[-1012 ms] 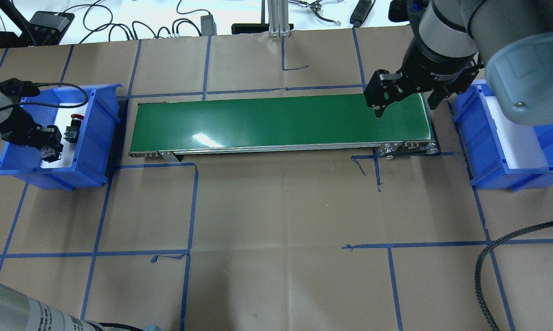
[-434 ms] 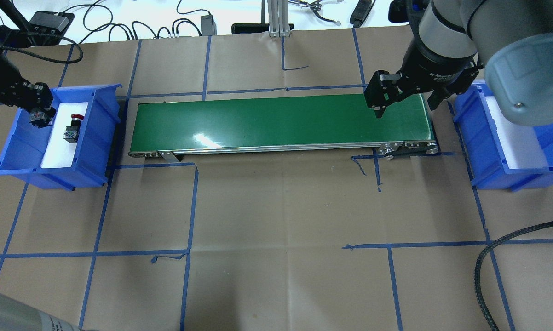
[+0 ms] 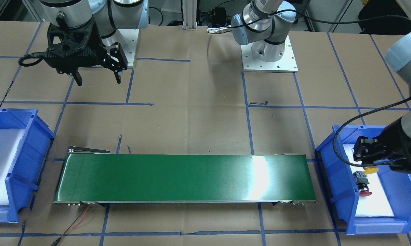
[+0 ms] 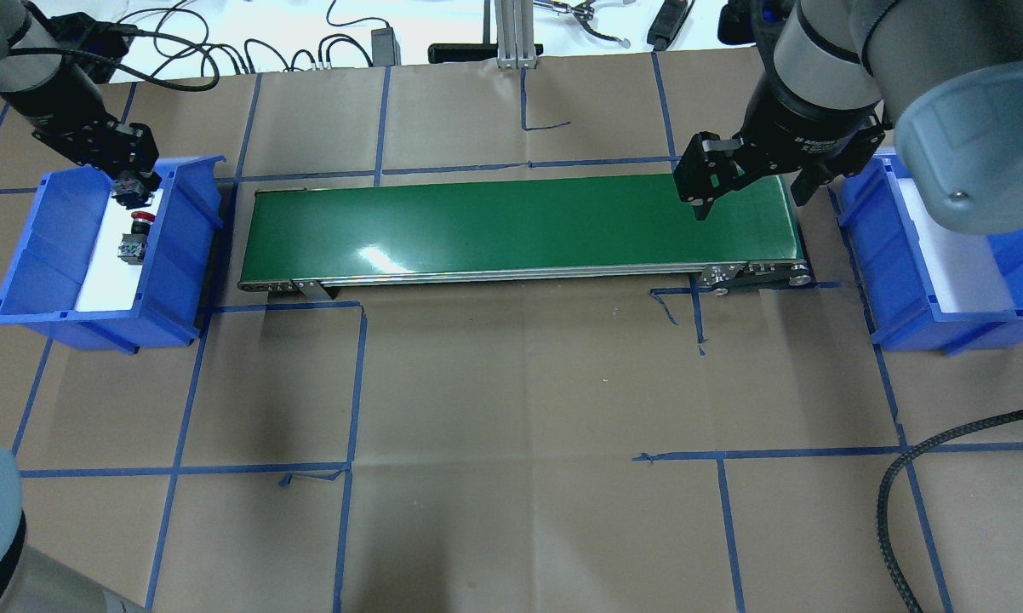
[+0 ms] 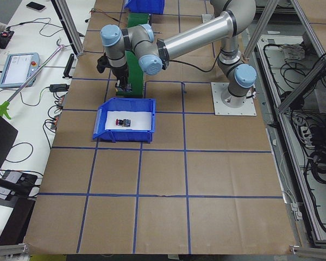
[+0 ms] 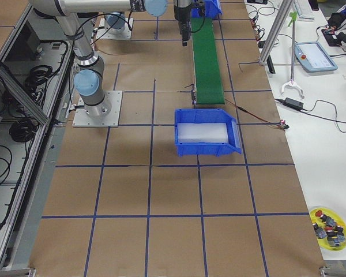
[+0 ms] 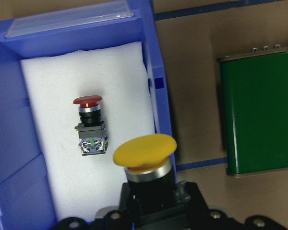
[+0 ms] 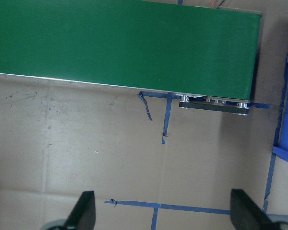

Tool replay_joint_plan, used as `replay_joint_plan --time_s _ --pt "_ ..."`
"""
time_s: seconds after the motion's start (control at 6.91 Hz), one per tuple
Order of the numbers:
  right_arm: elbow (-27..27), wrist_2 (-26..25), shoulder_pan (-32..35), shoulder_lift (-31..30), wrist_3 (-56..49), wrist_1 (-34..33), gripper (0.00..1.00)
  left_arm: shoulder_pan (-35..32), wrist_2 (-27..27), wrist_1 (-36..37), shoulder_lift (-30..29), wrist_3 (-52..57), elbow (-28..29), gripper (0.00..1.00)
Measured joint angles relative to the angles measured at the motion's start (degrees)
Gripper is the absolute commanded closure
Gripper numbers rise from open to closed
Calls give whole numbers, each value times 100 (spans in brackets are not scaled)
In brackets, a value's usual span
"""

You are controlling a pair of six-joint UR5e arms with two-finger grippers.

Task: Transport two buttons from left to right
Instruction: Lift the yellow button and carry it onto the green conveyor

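Note:
The yellow button point(image 7: 145, 152) sits between the jaws of my left gripper point(image 7: 149, 191), cap outward, held in the air over the far end of the left blue bin point(image 4: 180, 255). The same yellow button point(image 3: 371, 168) hangs under the left gripper point(image 3: 369, 160) in the front-facing view. The red button point(image 7: 90, 125) lies on its side on the white foam in that bin, also the red button point(image 4: 134, 237). My right gripper point(image 4: 750, 197) is open and holds nothing, above the right end of the green conveyor point(image 4: 520, 226).
A second blue bin point(image 4: 869, 247) with white foam stands just beyond the conveyor's right end. Cables and a metal post lie along the table's far edge. A yellow plate point(image 6: 330, 228) with several spare buttons sits at a table corner.
My left gripper has risen out of the bin with the yellow button and moved to the bin's far end, toward the conveyor. The right arm has stayed put.

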Motion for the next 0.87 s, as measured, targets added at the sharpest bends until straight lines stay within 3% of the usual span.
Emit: replay_joint_plan --time_s 0.43,0.72,0.87 --pt "6 -1 0 3 -11 0 0 -1158 -18 295 -346 -1278 -132 91" --pt "12 -1 0 9 -17 5 0 -1495 -20 1043 -535 -1633 -552 89" --pt "15 -1 0 10 -24 6 0 -1524 -21 1408 -543 -1677 -821 74"
